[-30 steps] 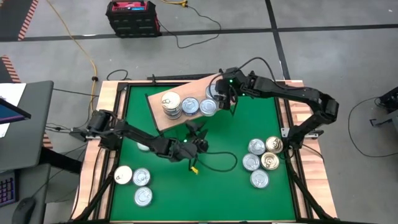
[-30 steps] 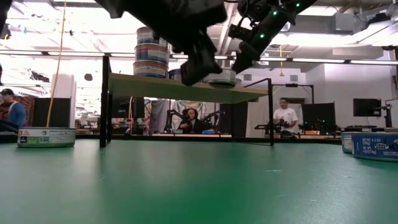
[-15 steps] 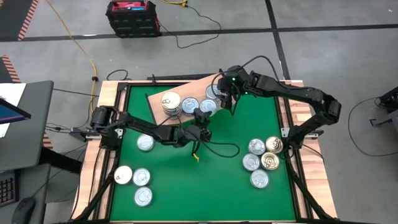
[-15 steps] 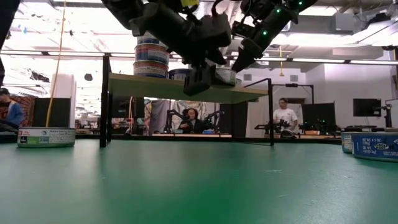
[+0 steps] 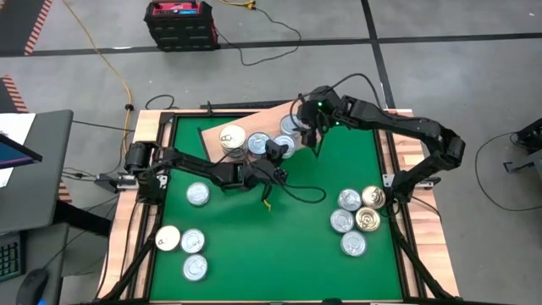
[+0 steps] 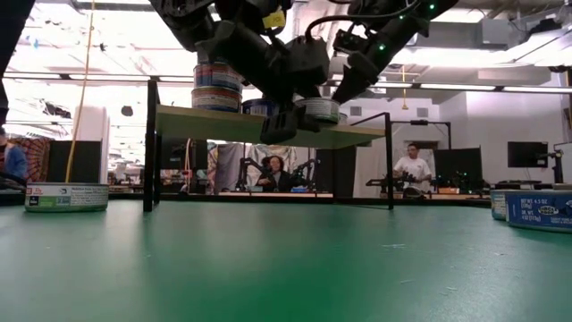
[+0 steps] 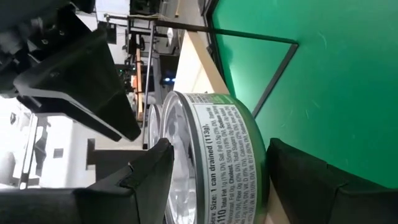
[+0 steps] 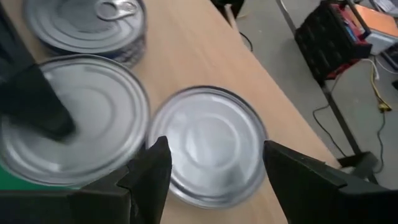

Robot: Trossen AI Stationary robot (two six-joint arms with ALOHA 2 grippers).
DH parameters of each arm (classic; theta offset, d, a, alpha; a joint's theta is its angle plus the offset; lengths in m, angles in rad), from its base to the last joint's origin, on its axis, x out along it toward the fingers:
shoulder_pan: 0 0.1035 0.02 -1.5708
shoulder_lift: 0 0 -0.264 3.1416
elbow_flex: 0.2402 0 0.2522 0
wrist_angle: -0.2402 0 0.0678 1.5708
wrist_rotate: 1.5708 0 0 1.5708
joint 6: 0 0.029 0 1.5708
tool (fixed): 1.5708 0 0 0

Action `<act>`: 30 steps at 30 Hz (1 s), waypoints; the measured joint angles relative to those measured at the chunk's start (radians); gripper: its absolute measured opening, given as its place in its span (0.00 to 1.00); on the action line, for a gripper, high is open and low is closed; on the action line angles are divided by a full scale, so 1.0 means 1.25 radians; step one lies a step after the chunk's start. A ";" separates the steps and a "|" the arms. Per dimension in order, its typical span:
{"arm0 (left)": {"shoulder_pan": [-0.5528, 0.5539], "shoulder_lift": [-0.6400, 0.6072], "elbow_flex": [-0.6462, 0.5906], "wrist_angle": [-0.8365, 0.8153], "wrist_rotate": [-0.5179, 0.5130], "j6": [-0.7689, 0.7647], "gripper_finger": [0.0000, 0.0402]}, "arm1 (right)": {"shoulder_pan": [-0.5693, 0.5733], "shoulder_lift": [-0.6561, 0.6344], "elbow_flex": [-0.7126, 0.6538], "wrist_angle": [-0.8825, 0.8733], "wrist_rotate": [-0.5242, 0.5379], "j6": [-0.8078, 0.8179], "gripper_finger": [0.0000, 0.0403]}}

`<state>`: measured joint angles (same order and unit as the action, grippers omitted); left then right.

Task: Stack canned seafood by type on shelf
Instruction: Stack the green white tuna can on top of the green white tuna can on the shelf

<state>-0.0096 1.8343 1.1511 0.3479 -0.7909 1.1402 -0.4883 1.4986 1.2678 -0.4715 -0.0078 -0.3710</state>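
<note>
Care is what I need now: left claw (image 5: pixel 273 155) is part open around a tin (image 7: pixel 214 162) at the shelf (image 5: pixel 222 155) edge, right claw (image 5: pixel 298 127) hangs open over a neighbour tin (image 8: pixel 208 144), so I move gently.

A grey concrete floor (image 5: pixel 440 76) with dark seams surrounds the green-topped, wood-edged bench (image 5: pixel 140 182). A red and black box-shaped case (image 5: pixel 179 21) stands on the floor beyond the bench, with a yellow cable (image 5: pixel 102 59) and a black cable (image 5: pixel 271 42) trailing near it. A grey side desk (image 5: pixel 34 169) sits off to one side. In the low view, ceiling light strips (image 6: pixel 80 76) glow above a workshop where seated people (image 6: pixel 412 170) and a dark monitor (image 6: pixel 525 154) show.
</note>
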 joint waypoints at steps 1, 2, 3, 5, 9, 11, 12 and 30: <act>0.002 0.000 0.000 0.000 0.002 0.000 0.61 | -0.005 0.000 0.000 0.000 0.000 0.000 0.71; 0.003 0.000 0.000 0.000 0.003 0.000 0.61 | -0.010 0.000 0.000 0.001 0.000 -0.001 0.71; 0.004 0.000 0.000 0.000 0.005 -0.003 0.61 | -0.017 0.000 0.000 0.002 0.000 -0.003 0.71; 0.005 0.000 0.000 0.000 0.007 -0.009 0.61 | -0.028 0.002 0.001 0.010 0.000 -0.013 0.71; 0.005 0.000 0.000 0.001 0.007 -0.010 0.61 | -0.046 0.022 0.002 0.046 -0.002 -0.033 0.71; 0.005 0.000 0.000 0.001 0.007 -0.011 0.61 | -0.047 0.036 0.002 0.061 -0.002 -0.042 0.71; 0.005 0.000 0.000 0.001 0.007 -0.013 0.61 | -0.047 0.044 0.002 0.059 -0.002 -0.043 0.71; -0.013 0.000 0.000 0.006 0.021 -0.012 0.61 | 0.003 0.056 0.003 -0.003 -0.017 -0.036 0.71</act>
<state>-0.0256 1.8343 1.1507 0.3552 -0.7646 1.1257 -0.4849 1.5681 1.2716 -0.4753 -0.0296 -0.4160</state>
